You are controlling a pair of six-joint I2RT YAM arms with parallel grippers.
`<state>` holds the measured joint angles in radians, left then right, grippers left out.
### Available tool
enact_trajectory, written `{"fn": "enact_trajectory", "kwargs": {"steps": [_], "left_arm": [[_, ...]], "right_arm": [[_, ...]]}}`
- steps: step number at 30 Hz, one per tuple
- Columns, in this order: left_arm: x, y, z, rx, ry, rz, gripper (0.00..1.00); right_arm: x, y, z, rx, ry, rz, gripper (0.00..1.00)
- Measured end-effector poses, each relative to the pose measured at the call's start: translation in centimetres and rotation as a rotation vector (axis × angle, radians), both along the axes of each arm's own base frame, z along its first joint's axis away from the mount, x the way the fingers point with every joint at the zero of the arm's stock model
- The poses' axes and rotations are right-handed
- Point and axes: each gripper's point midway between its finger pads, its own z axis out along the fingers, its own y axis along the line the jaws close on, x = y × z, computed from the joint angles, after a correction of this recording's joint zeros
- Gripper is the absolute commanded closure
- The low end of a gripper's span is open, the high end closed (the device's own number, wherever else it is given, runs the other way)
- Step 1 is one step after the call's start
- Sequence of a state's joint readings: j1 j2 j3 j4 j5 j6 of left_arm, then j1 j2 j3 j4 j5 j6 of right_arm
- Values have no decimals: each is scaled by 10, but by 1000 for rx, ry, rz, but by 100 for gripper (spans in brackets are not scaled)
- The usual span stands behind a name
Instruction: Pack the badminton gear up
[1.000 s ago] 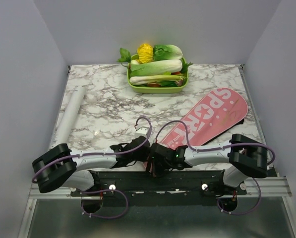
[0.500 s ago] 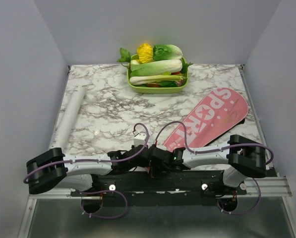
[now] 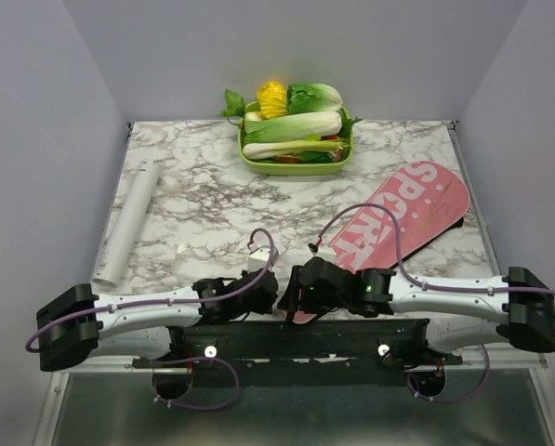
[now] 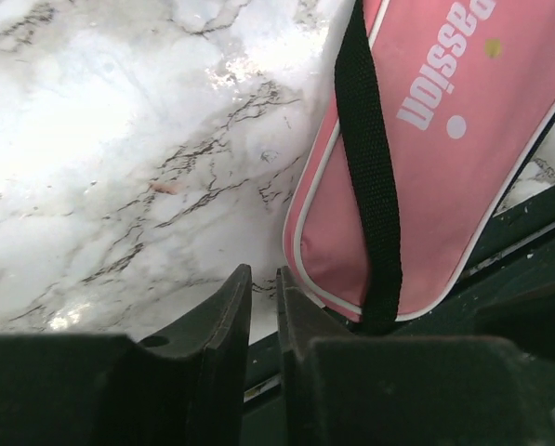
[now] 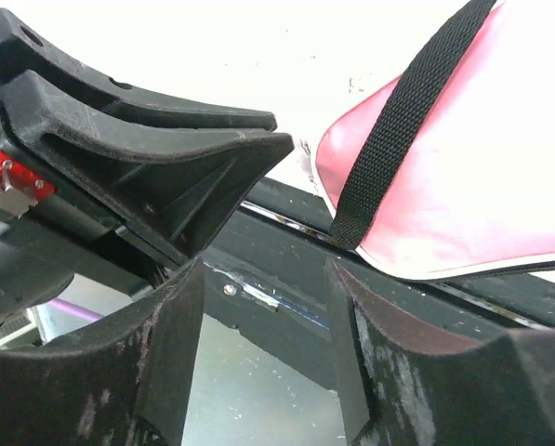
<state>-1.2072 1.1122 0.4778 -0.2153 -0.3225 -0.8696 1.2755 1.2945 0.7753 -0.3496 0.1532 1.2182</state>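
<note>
Top external view puts the pink cover bag (image 3: 403, 218) diagonally on the right half of the marble table (image 3: 203, 204). Its broad end points to the far right and its narrow end reaches the near edge, just between my two grippers. I see no rackets outside it, and I can't tell whether any are inside. A black strap (image 4: 365, 167) runs lengthwise down the narrow end. The white tube (image 3: 128, 223) lies well apart, along the left side, so I judge it is not yet packed.

The left gripper (image 4: 263, 274) sits just beside the bag's tip, its fingers drawn almost together with a thin slit between them, holding nothing. The right gripper (image 5: 263, 279) faces it from the other side, fingers spread wide and empty. The left one's fingers (image 5: 212, 149) are close in front of its camera.

My read is that I've just let go of the narrow end. To take hold again, I'd bring the right in low over the strap and close only once fabric is between the pads. I'd also keep the two grippers from knocking together, and stay off the black rail (image 3: 296, 336) below the table edge. The green tray of vegetables (image 3: 296, 170) at the far edge is out of the way.
</note>
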Motion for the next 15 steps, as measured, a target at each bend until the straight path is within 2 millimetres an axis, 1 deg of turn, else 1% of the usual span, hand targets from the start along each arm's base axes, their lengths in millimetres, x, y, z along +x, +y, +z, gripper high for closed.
{"fn": "enact_trajectory", "kwargs": {"steps": [1,2,3,4,5,6,7,9,12,15], "left_arm": [[0,3,2,8,-2,2,63],[0,6,6,10,-8,4,59],[2,7,12,9,-20,6,54],[3,8,20,1,-33,12,40],[5,9,27,-9,-47,15,31],[8,10,37,-14,-71,14,18],[10,10,47,-30,-87,22,1],[16,12,68,-48,-131,35,1],[27,16,101,-72,-202,62,1],[35,22,125,-77,-258,85,1]], "right_arm": [[3,-3,7,10,-24,-4,26],[6,-8,14,12,-52,-9,20],[8,-12,18,8,-71,-11,1],[10,-17,21,-5,-95,-10,0],[13,-21,24,-18,-110,-16,0],[16,-27,25,-50,-135,-15,0],[19,-31,29,-75,-159,-16,0],[29,-38,42,-118,-217,-23,0],[47,-44,67,-148,-313,-39,0],[66,-55,87,-172,-398,-63,0]]}}
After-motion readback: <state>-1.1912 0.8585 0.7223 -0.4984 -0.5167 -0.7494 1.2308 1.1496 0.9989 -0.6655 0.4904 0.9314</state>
